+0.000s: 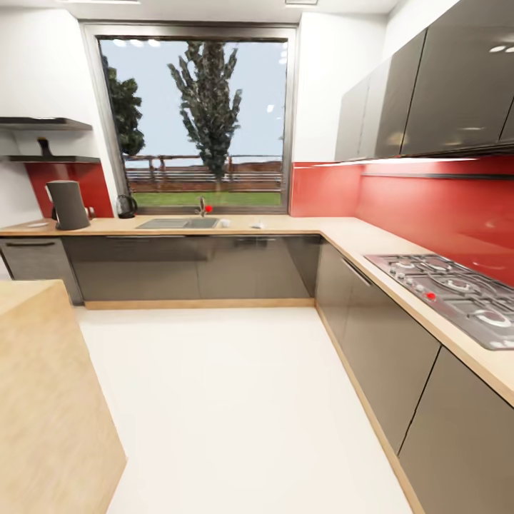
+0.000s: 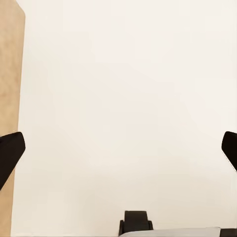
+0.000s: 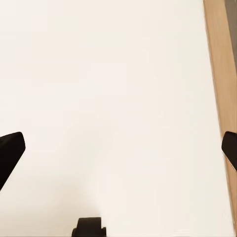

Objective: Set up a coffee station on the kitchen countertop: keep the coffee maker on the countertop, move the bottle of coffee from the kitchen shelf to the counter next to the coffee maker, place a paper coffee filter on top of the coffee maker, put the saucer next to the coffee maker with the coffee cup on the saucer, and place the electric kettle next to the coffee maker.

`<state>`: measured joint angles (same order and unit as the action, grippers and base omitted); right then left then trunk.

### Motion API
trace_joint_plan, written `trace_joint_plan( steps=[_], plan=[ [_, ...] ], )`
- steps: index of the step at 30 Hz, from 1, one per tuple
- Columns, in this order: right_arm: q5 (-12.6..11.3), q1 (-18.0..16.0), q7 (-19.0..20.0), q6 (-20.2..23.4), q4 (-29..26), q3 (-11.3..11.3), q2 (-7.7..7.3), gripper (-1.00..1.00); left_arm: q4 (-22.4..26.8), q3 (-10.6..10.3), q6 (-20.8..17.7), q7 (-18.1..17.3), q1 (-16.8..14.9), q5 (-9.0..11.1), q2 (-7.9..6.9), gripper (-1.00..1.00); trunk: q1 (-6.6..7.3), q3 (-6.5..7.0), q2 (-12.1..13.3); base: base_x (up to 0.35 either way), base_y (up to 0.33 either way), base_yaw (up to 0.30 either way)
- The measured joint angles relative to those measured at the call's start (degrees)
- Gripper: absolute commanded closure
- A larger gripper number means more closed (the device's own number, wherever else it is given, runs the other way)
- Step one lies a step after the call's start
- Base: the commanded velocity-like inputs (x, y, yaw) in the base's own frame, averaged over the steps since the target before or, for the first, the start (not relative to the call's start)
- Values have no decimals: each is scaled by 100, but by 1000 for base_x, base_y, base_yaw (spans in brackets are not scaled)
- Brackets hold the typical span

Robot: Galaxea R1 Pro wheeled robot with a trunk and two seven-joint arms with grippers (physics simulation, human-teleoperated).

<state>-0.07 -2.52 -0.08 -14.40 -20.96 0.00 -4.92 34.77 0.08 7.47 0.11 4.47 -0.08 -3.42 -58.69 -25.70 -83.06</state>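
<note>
Both of your grippers, left [image 2: 118, 148] and right [image 3: 118, 148], hang spread and empty over the white floor [image 1: 235, 400]. The coffee maker [image 1: 68, 205] stands far left on the countertop [image 1: 285, 225], the electric kettle [image 1: 126, 206] near it by the window. I judge all 4 moves are still left: bottle, filter, cup and saucer aren't clear from here.

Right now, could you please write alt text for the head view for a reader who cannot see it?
An L-shaped kitchen countertop with red backsplash runs under a large window; a grey coffee maker and a dark electric kettle stand at its far left. A sink sits below the window, a gas hob at right, and white floor lies ahead.
</note>
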Motion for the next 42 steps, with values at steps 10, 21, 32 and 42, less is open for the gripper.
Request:
trace_joint_plan(
  steps=[10, 21, 32, 42],
  plan=[
    [-1, 0, 0, -1, 0, 0, 2, -100, -3, 0, 0, 4, 0, 0, 0, -100, 0, 0, 0, 326, 0, 0],
    [-1, -2, 0, -1, 0, 0, 9, -100, -3, 0, 0, 5, 0, 0, 0, -100, 0, 0, 0, 326, 0, 35],
    [2, -1, 0, -1, 0, 0, 9, -100, -3, 0, 0, 5, 0, 0, 0, -100, 0, 0, 0, 326, 0, 90],
    [-1, 0, 0, -1, 0, 0, 9, -100, -3, 0, 0, 5, 0, 0, 0, -100, 0, 0, 0, 326, 0, 3]
  ],
)
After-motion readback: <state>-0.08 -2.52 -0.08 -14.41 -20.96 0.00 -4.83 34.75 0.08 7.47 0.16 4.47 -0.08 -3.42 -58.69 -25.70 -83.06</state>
